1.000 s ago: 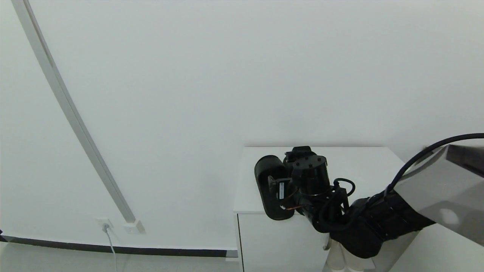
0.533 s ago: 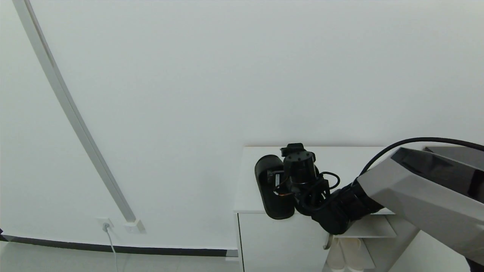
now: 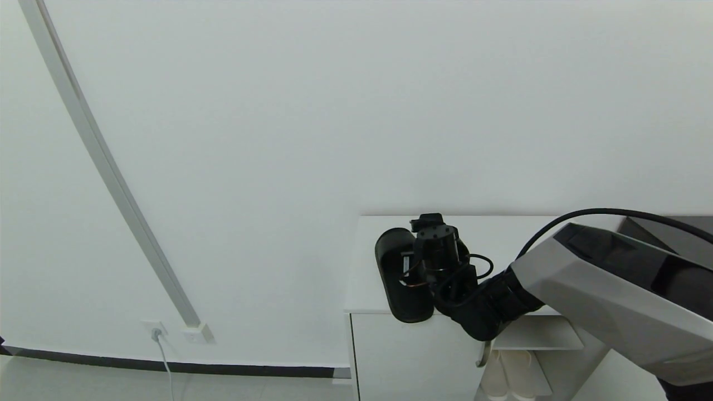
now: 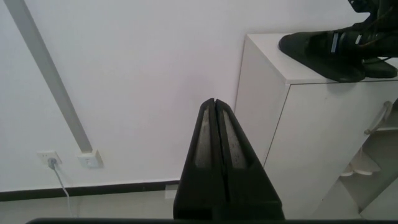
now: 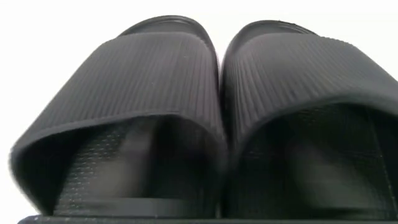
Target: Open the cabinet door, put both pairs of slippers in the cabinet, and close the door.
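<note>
White wall (image 3: 334, 111) backs the head view, crossed by a slanting grey conduit strip (image 3: 106, 167) that ends beside a wall socket (image 3: 153, 328) with a cable plugged in. Bare floor (image 3: 167, 387) lies open to the left of the white cabinet (image 3: 412, 356) at lower right. The pair of black slippers (image 3: 396, 284) lies on the cabinet top at its front left corner, reaching the front edge. The right arm (image 3: 585, 289) comes across the top from the right, its wrist over the slippers. Right of the closed front panel the cabinet stands open: a shelf (image 3: 537, 334) shows, with a pair of white slippers (image 3: 512, 376) beneath it.

From the left wrist, the left gripper (image 4: 214, 107) hangs off the cabinet's left side, well apart from it, pads pressed together on nothing. This angle adds the cabinet's side panel and a door handle (image 4: 379, 118). The right gripper (image 4: 372, 31) sits at the black slippers – apart or clamped, I cannot tell.

From the right wrist, the black slippers are seen close – side by side, touching, straps toward the camera.
</note>
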{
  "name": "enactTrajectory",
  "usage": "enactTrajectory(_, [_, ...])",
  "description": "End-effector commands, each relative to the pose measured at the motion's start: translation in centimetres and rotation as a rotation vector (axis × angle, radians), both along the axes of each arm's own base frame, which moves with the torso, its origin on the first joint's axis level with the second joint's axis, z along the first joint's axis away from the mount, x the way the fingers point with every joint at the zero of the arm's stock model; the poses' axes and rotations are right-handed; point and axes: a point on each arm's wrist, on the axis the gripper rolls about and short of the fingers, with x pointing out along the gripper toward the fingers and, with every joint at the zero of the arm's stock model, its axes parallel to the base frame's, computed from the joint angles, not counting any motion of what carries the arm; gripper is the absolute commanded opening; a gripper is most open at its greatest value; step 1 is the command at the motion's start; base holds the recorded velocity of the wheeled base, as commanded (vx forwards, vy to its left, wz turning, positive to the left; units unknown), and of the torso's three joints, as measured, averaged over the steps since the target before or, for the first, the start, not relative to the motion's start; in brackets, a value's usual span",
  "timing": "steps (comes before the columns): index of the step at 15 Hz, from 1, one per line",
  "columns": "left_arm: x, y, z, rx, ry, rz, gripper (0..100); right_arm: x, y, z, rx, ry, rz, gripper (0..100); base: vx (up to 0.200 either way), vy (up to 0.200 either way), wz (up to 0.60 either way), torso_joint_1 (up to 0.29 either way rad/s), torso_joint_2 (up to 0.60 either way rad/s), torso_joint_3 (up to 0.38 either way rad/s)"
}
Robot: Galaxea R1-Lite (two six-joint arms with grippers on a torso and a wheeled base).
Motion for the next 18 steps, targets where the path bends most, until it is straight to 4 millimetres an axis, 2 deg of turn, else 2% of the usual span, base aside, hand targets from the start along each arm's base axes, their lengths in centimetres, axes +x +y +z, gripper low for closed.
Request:
enactTrajectory(1, [0.0,0.0,0.0,-0.001,0.001,0.001,0,0.0,0.0,-0.1,0.002,-0.001,0.000,0,0.000,0.000,0.00,0.000,0.00,0.000])
enactTrajectory(4, [0.0,0.0,0.0,-0.001,0.001,0.001,0,-0.1,-0.1,0.7,0.009,-0.012,-0.006,0,0.000,0.000,0.00,0.000,0.00,0.000])
enactTrajectory(7, [0.0,0.0,0.0,-0.002,0.001,0.000,0,-1.1,-0.8,2.6,0.021,-0.031,-0.007,0,0.000,0.000,0.00,0.000,0.00,0.000])
enactTrajectory(12, [0.0,0.0,0.0,0.001,0.001,0.000,0,-5.9,-4.5,6.7,0.036,-0.033,0.039,0,0.000,0.000,0.00,0.000,0.00,0.000])
enactTrajectory(14, [0.0,0.0,0.0,0.002,0.001,-0.002,0,-8.4,-6.0,8.0,0.047,-0.031,0.084,0,0.000,0.000,0.00,0.000,0.00,0.000])
enactTrajectory(18, [0.0,0.0,0.0,0.005,0.001,-0.002,0,-14.5,-9.9,10.1,0.100,-0.001,0.336,0,0.000,0.000,0.00,0.000,0.00,0.000])
